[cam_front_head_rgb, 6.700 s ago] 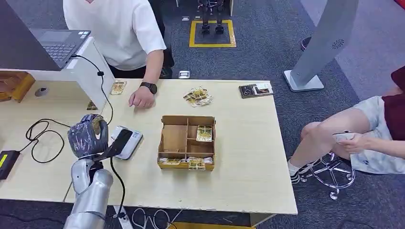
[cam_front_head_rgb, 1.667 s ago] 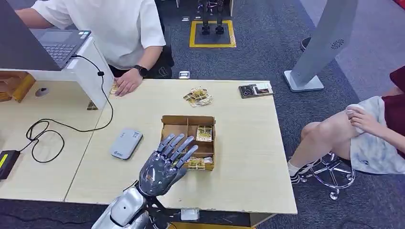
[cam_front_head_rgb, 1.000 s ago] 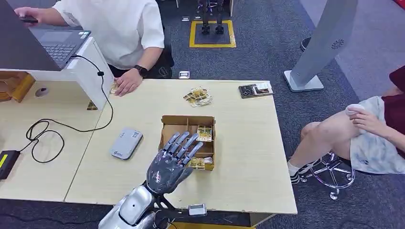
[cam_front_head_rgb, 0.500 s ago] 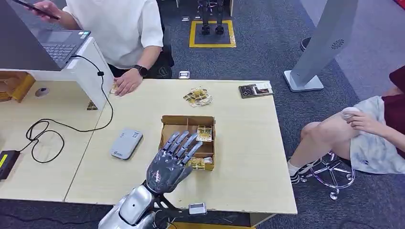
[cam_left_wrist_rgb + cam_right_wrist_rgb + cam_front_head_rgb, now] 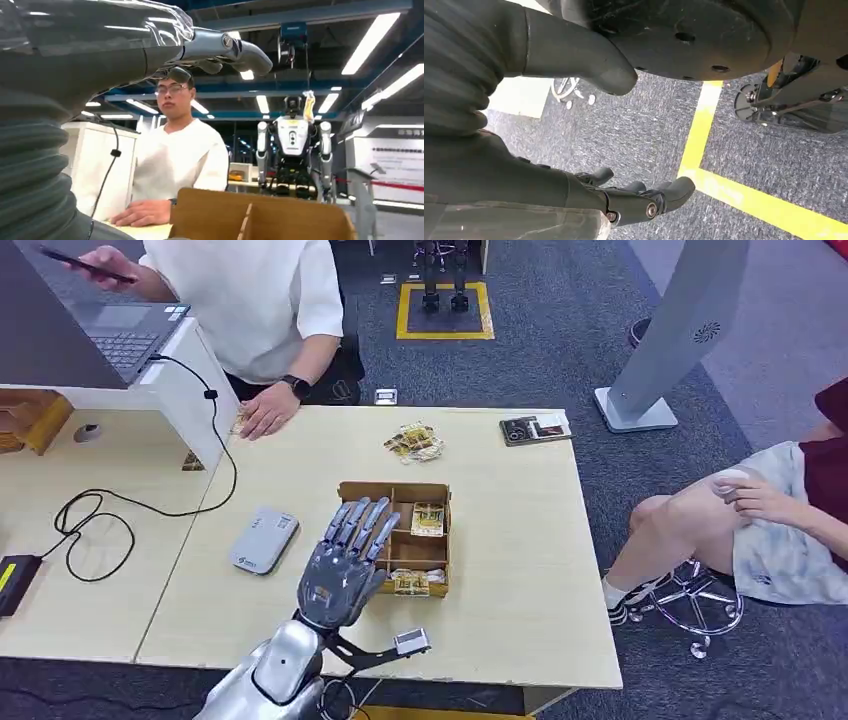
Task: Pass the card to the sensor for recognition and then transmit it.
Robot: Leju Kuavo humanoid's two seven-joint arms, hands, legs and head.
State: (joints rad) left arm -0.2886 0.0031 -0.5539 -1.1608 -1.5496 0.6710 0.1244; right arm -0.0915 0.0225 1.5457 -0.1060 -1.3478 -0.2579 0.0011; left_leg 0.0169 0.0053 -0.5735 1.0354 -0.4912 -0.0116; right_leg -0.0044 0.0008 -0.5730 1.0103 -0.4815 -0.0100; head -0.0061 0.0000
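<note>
head view: nearest, the silver left hand (image 5: 342, 565) hovers spread and empty over the brown cardboard divided tray (image 5: 437, 578). cards (image 5: 428, 519) lie flat in its compartments; thin, light and likely slippery, best pinched at an edge. farther left sits the grey rounded sensor (image 5: 264, 539). the right hand (image 5: 624, 200) hangs empty, fingers loosely apart.

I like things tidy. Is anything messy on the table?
A little. Some cards lie in a loose, crooked heap on the table beyond the cardboard box, not in its compartments. A black cable also loops untidily near the sensor.
</note>
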